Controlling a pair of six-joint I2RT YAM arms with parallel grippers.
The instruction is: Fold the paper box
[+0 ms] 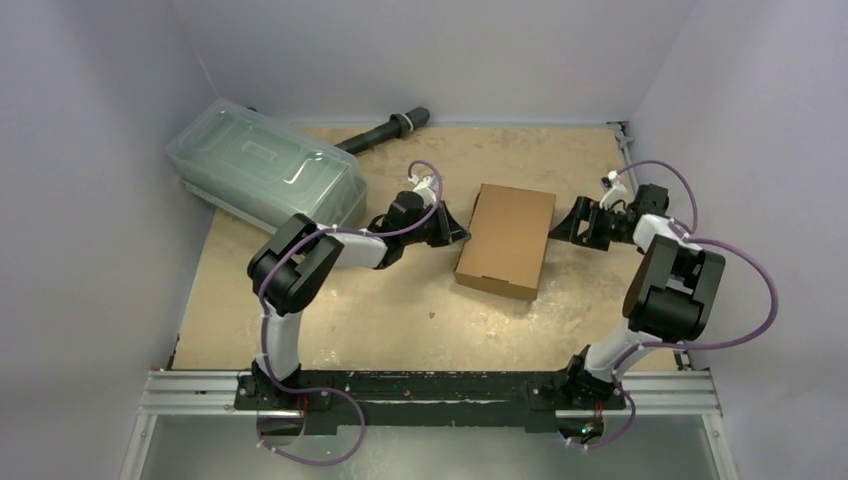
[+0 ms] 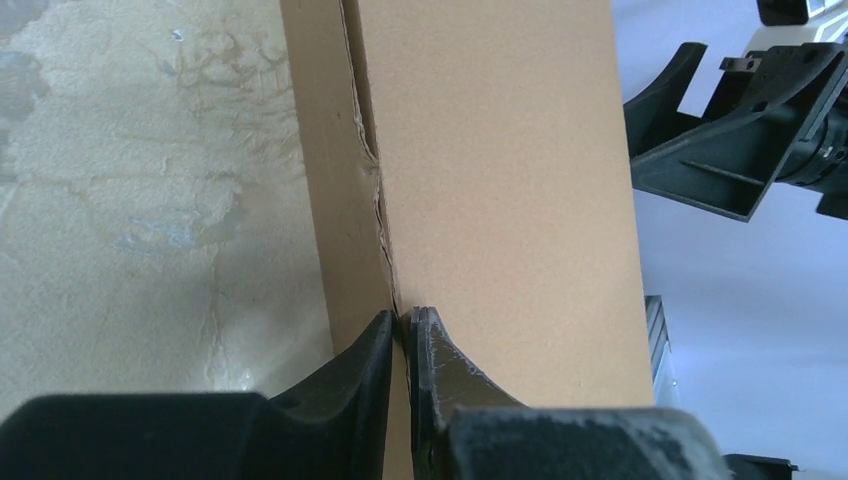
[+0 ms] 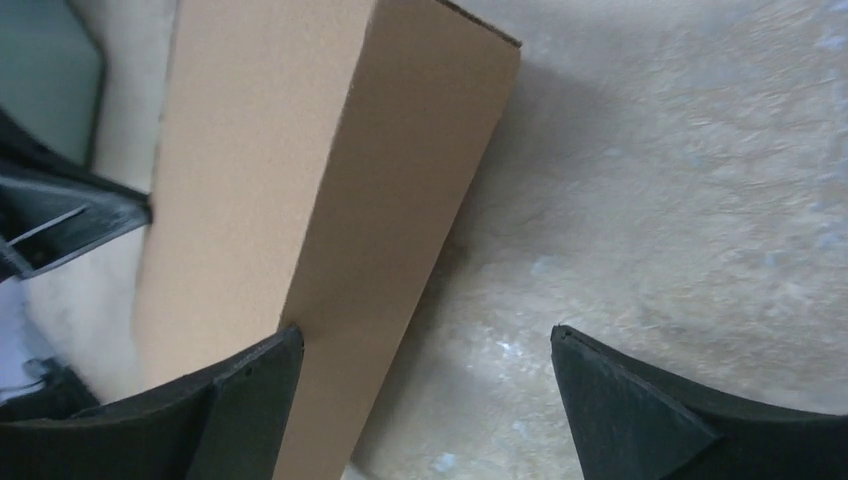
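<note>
So in the overhead view the paper box (image 1: 505, 240) was sitting flat on the tan surface (image 1: 330, 320) somewhat right of the centre of the frame. It was already in its shallow box shape with the top panel down, and it was turned a little off square. The left gripper (image 1: 462, 237) was right up against the box's left edge, and the right gripper (image 1: 568, 224) sat just off the right edge, so the box was sandwiched between the two. From the left wrist cam, that gripper's jaws were pressed almost together at the bottom middle of the frame, with only a sliver of a gap. They sat right where the seam between the box's side wall and its top panel ran down to them. That seam looked a bit ragged and crinkled higher up. I honestly couldn't tell if a thin bit of cardboard was nipped in there or if the tips were just resting on it. From the right wrist cam the jaws were spread wide. The one at lower left of the frame was at the box's near corner, touching it or just about, and the other was way over at lower right with the box's side wall and bare surface in between. Nothing was held on that side. Other stuff in the overhead shot: a clear greenish plastic container (image 1: 265, 165) with its lid on in the upper left, well apart from the box, and a black tube-looking thing (image 1: 385, 132) lying at an angle just behind it near the back wall.
</note>
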